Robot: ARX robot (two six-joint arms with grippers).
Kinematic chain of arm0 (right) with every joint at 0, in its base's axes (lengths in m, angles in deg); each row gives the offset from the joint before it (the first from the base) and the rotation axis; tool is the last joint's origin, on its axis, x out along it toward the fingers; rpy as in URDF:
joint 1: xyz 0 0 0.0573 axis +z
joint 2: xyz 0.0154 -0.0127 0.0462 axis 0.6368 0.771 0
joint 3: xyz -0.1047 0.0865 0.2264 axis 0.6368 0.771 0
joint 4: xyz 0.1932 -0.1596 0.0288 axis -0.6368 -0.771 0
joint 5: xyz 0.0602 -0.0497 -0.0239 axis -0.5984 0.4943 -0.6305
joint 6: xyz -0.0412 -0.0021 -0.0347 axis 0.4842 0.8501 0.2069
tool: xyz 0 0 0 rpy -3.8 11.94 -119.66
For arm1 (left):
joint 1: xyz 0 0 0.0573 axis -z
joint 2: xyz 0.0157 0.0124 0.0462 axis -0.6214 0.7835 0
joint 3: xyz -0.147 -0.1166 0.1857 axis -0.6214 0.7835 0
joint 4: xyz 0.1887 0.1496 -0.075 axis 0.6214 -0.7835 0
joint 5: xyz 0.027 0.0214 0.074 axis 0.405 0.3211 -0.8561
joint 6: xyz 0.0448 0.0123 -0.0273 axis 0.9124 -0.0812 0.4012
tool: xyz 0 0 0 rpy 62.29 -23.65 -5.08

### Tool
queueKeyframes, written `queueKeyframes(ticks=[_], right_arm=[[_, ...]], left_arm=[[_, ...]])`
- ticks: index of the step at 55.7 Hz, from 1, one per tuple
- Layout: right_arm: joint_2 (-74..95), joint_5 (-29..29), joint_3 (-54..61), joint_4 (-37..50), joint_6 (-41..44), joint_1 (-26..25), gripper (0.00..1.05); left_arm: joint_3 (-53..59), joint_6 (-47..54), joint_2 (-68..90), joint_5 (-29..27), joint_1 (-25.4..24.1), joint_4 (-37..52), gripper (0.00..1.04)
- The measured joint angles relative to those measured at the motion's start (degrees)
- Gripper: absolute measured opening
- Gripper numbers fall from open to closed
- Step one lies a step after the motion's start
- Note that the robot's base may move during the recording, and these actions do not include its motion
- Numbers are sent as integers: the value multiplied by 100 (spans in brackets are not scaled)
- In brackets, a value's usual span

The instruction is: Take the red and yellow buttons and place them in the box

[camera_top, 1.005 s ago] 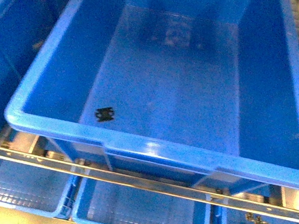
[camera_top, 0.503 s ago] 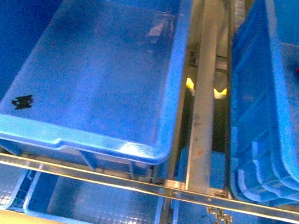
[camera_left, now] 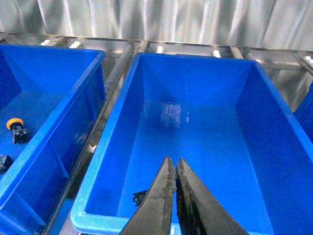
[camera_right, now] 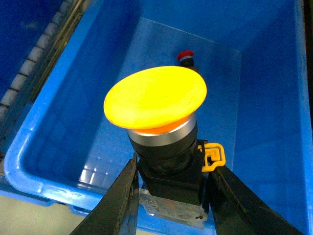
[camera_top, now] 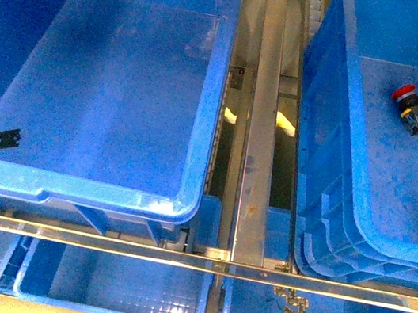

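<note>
Yellow button [camera_right: 164, 127] is clamped by its black body between the right fingers [camera_right: 128, 196], cap up, above a crate holding a red button [camera_right: 185, 57]. Carry it level over the box [camera_left: 102, 147]; release low. Left fingers [camera_left: 164, 196] are closed, empty.

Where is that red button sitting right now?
In the front view the red button lies on the floor of the right-hand blue crate, near its far end; the right wrist view shows it beyond the held yellow button.
</note>
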Motion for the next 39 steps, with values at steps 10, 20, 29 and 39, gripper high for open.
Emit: queueKeyframes(ticks=[10, 20, 29, 39], right_arm=[[970, 22, -203, 745, 70, -190, 32], [2752, 234, -1029, 1821, 367, -205, 32], [4454, 573, -2133, 2149, 505, -142, 32], [6076, 992, -3449, 1906, 525, -44, 32]], left_arm=[[0, 4, 0, 0, 0, 0, 40], [0, 4, 0, 0, 0, 0, 71], [0, 7, 0, 0, 0, 0, 97], [0, 11, 0, 0, 0, 0, 97]])
